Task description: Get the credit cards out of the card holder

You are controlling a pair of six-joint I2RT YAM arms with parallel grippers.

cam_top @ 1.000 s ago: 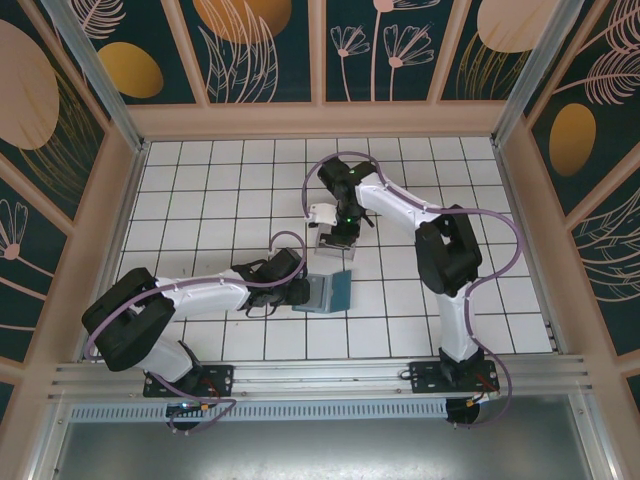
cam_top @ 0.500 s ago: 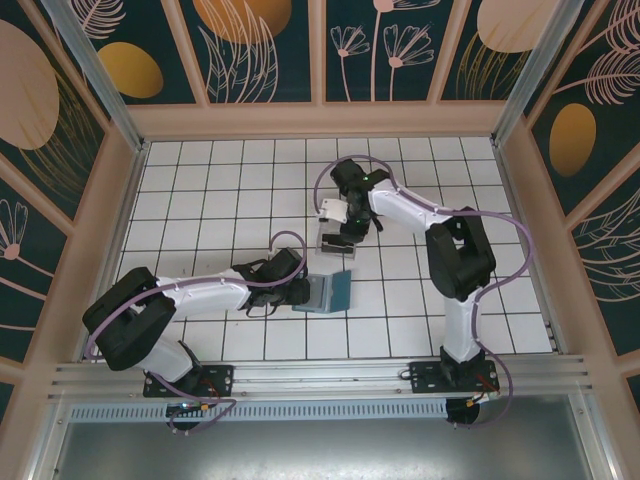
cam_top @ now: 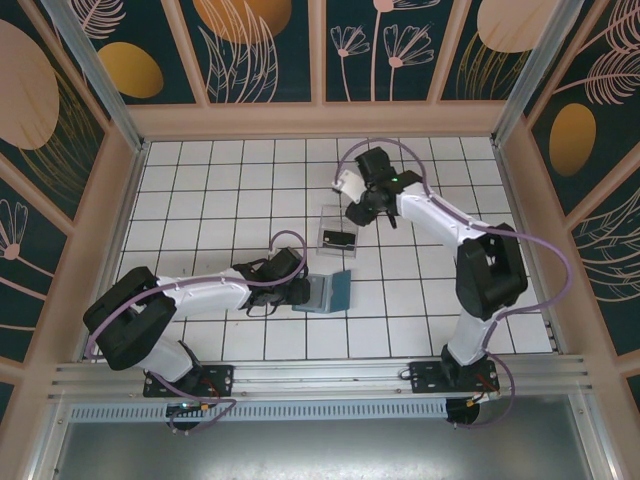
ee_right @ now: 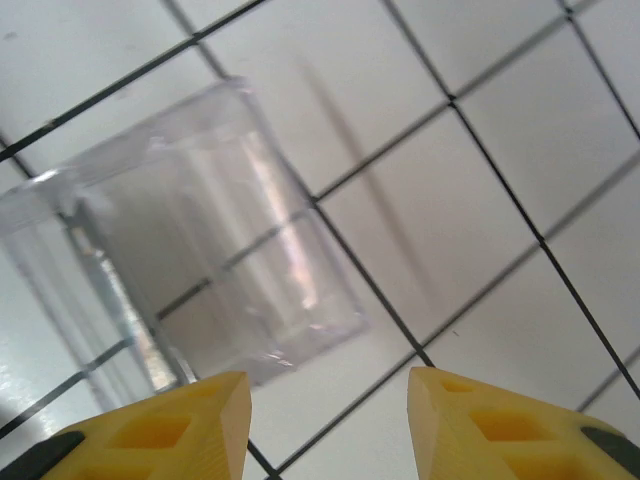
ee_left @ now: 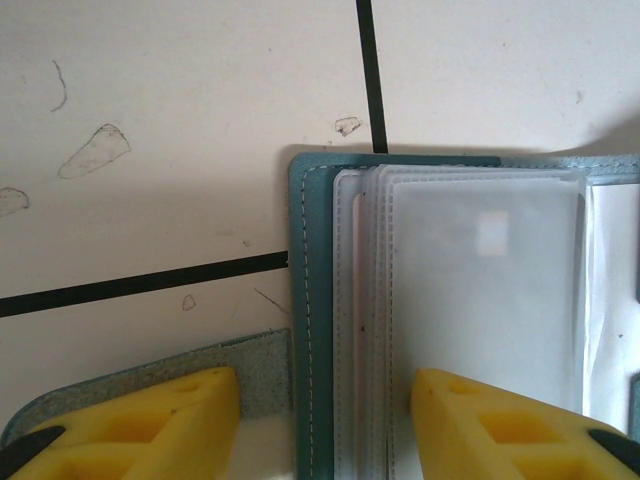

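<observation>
The teal card holder [cam_top: 331, 292] lies open on the tiles at the centre. My left gripper [cam_top: 303, 291] stands over its left edge with the jaws half apart. In the left wrist view the teal border [ee_left: 305, 300] and the clear sleeves [ee_left: 480, 290] lie between its yellow fingers [ee_left: 150, 420]. I cannot tell whether a pale card sits in the front sleeve. One dark credit card [cam_top: 342, 240] stands in a clear slotted stand [cam_top: 336, 226] just behind the holder. My right gripper [cam_top: 356, 212] hangs open above and behind that stand, and nothing is between its jaws [ee_right: 328, 385].
The floor is white tiles with black grid lines, walled on three sides by a wooden frame [cam_top: 320, 122]. The clear stand [ee_right: 190, 250] sits close under the right gripper. The right arm's cable loops above the back tiles.
The right gripper has lifted off the clear stand and drawn back to the right while opening. The dark card stays in the stand. The left arm has not moved.
</observation>
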